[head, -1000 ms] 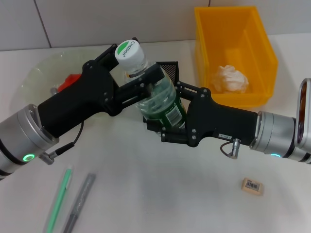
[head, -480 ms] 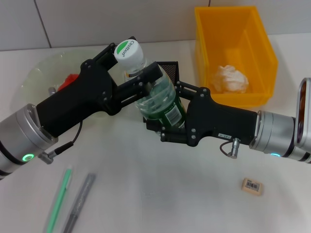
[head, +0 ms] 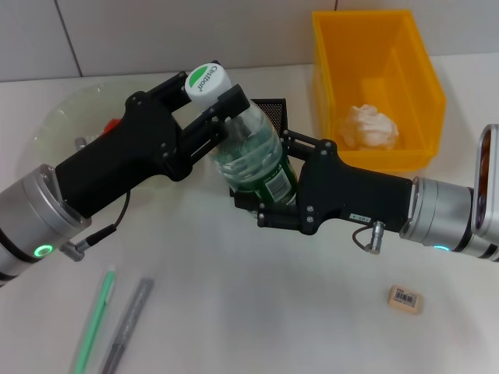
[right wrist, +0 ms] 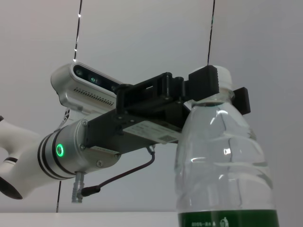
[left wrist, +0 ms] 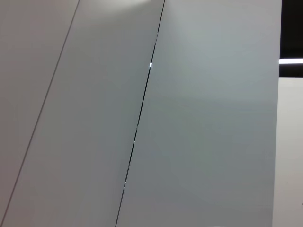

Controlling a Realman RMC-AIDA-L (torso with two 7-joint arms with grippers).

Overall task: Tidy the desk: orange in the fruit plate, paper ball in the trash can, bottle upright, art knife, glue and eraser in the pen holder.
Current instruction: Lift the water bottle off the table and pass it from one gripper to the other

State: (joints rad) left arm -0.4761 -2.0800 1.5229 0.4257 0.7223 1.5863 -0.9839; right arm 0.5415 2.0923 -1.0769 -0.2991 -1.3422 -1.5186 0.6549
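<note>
The clear ribbed plastic bottle [head: 253, 160], with a green label band low on its body and a white-and-green screw cap, is held nearly upright above the white table [head: 257, 312]. The right gripper [head: 261, 199] pinches its lower body, matte black fingers pressed against the label. The left gripper [head: 214, 105] is open around the neck just under the cap; the right wrist view shows its black fingers [right wrist: 208, 82] bracketing the neck on both sides.

Just behind the two grippers a black mesh pen holder [head: 273, 109] shows past the bottle's shoulder. Beyond the left gripper's forearm sits a translucent round fruit plate [head: 62, 117] with a patch of orange-red [head: 113, 125] inside, mostly hidden. Behind the right arm stands a boxy yellow plastic trash can [head: 374, 78] holding the crumpled white paper ball [head: 366, 128].

Below the right forearm, well apart, lies a small tan rectangular eraser [head: 405, 298] with a barcode sticker. Under the left forearm lie a slim green pen [head: 95, 319] and, just beside it, a grey stick-shaped tool [head: 127, 323].
</note>
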